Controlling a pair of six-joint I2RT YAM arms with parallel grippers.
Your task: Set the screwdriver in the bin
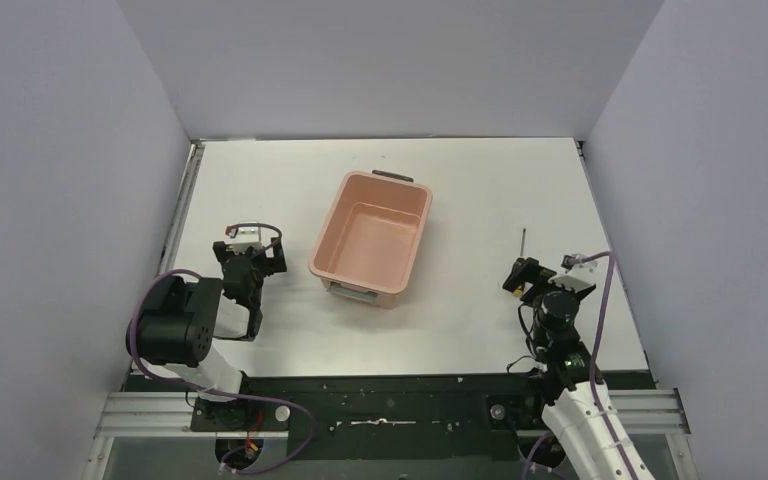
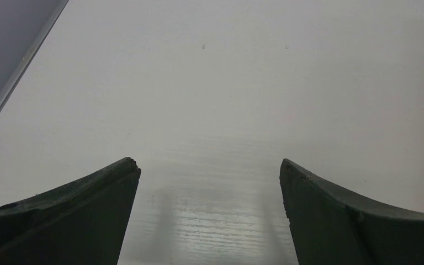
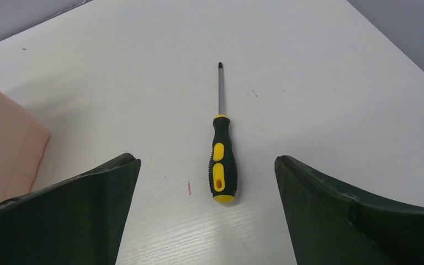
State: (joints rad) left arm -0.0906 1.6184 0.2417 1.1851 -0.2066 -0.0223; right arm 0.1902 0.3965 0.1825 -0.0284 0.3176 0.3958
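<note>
The screwdriver (image 3: 222,160) lies flat on the white table, black-and-yellow handle towards me and thin shaft pointing away. In the top view only its shaft (image 1: 523,242) shows clearly, right of the bin. My right gripper (image 3: 207,161) is open and empty, well above the table, with the handle's end lying below its fingertips; it shows in the top view (image 1: 532,278) too. The salmon-pink bin (image 1: 419,238) stands empty at mid-table; its corner shows in the right wrist view (image 3: 5,149). My left gripper (image 2: 209,164) is open and empty over bare table, left of the bin (image 1: 250,258).
Grey walls close in the table on the left, back and right. The table's left edge rail (image 2: 16,77) runs near my left gripper. A small pink mark (image 3: 189,188) is on the table left of the handle.
</note>
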